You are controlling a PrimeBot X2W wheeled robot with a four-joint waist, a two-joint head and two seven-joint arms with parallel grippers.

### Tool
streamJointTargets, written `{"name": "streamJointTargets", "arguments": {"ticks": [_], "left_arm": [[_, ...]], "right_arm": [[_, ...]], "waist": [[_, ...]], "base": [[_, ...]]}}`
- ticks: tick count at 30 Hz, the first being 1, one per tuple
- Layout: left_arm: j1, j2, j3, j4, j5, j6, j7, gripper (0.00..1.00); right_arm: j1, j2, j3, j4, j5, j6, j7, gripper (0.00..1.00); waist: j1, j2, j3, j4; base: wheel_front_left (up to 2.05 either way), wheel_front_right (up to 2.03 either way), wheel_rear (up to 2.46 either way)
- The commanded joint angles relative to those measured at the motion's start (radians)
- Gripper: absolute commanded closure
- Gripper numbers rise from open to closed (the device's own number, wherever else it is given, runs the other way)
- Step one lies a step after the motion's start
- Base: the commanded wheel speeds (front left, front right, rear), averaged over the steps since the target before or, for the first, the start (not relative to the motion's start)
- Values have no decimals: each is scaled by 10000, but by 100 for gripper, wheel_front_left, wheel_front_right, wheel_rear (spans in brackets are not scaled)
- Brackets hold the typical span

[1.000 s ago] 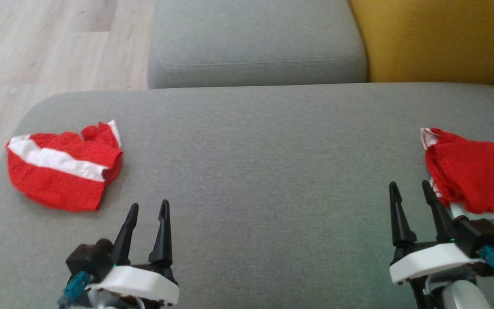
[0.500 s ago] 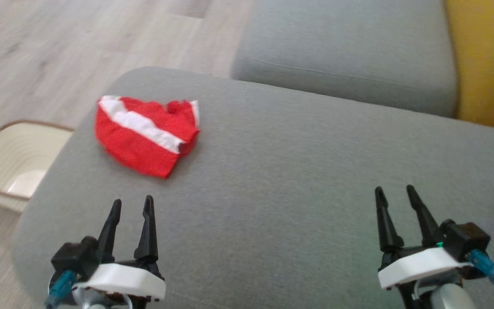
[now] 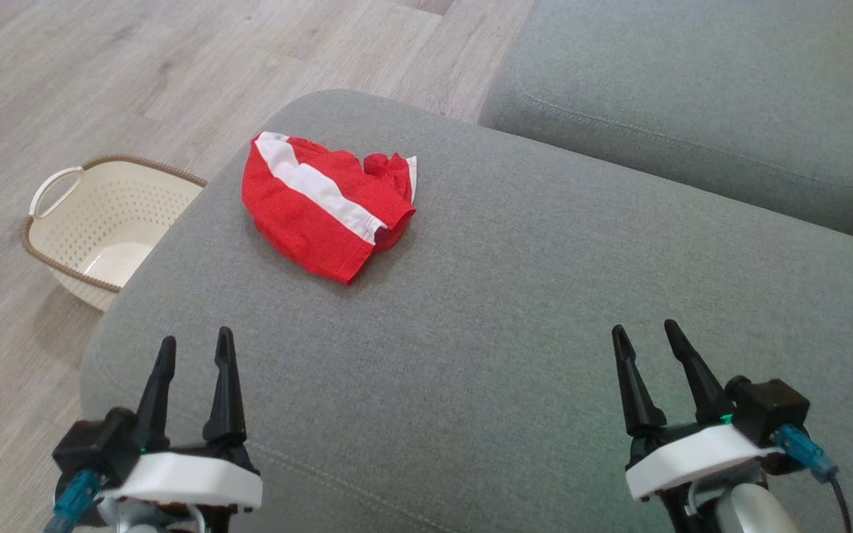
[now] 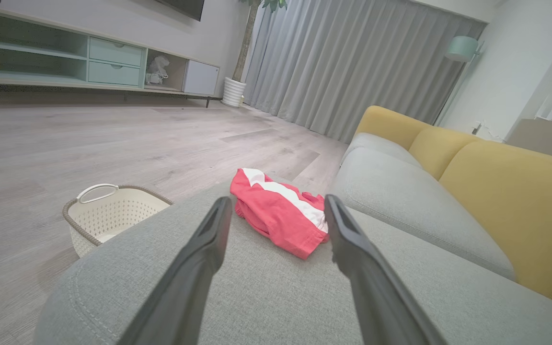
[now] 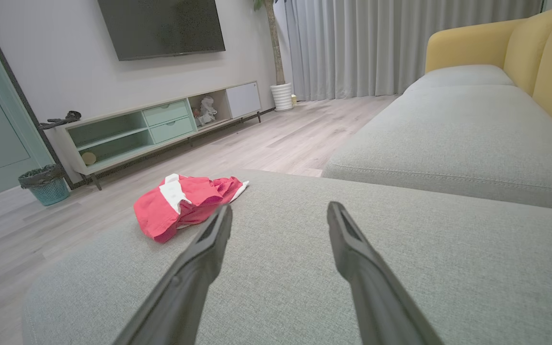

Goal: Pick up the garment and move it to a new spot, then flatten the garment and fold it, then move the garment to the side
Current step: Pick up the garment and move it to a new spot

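Pale wood-look flooring (image 3: 64, 89) is running along the left of a broad grey woven-fabric sofa cushion (image 3: 486, 311), which is carrying a crumpled red cloth garment with a white band (image 3: 319, 203). This garment is lying near the cushion's far left corner, close to its left edge, bunched rather than flat, with the white band running slantwise across it. The left gripper (image 3: 195, 337) is hovering over the cushion's near left corner, its two long dark fingers spread apart and gripping nothing. The garment is sitting well ahead of it and slightly to its right, apart from both fingertips. In the left wrist view it is showing in the gap between the fingers, farther along the cushion. The right gripper (image 3: 643, 326) is hovering by the near edge toward the cushion's right side, likewise released and empty, with the garment lying well apart from it, far off to its left. A cream perforated plastic basket with a brown rim (image 3: 112, 215) is standing on the floor just beside the cushion's left edge. A second grey seat cushion (image 3: 693, 96) and a mustard-yellow backrest (image 4: 511, 201) are lying beyond the far edge.
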Motion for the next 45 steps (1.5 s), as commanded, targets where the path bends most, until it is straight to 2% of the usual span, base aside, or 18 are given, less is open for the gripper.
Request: {"name": "streamJointTargets", "arguments": {"ticks": [1, 9, 16, 22, 29, 37, 45], "left_arm": [[-364, 10, 396, -406, -35, 72, -122, 0], [-360, 10, 514, -446, -36, 70, -122, 0], [-790, 10, 717, 130, 353, -297, -122, 0], [-1829, 250, 1111, 788, 456, -581, -122, 0], [-3964, 1005, 979, 2235, 635, -867, 486, 0], [-6499, 2223, 508, 4000, 1173, -1163, 1610, 0], [-8160, 3047, -81, 6341, 814, -1443, 3456, 0]], "right_arm": [[-590, -53, 272, -211, 89, -9, -142, 0], [-706, -53, 306, 20, 105, -9, -219, 0], [-361, -53, -82, -50, 70, -9, -335, 0], [-425, -53, -420, -646, -406, -9, -23, 0], [-806, -53, -954, -1653, -1046, -9, 482, 0], [-1237, -53, -1253, -2628, -1449, -9, 826, 0], [-1424, -53, -1201, -3036, -1555, -9, 917, 0]], "waist": [[0, 0, 26, 17], [0, 0, 23, 11], [0, 0, -11, -34], [0, 0, 865, -675], [0, 0, 2105, -1570], [0, 0, 3302, -2604], [0, 0, 3940, -3358]], "base": [[0, 0, 0], [0, 0, 0], [0, 0, 0], [0, 0, 0], [0, 0, 0], [0, 0, 0], [0, 0, 0]]}}
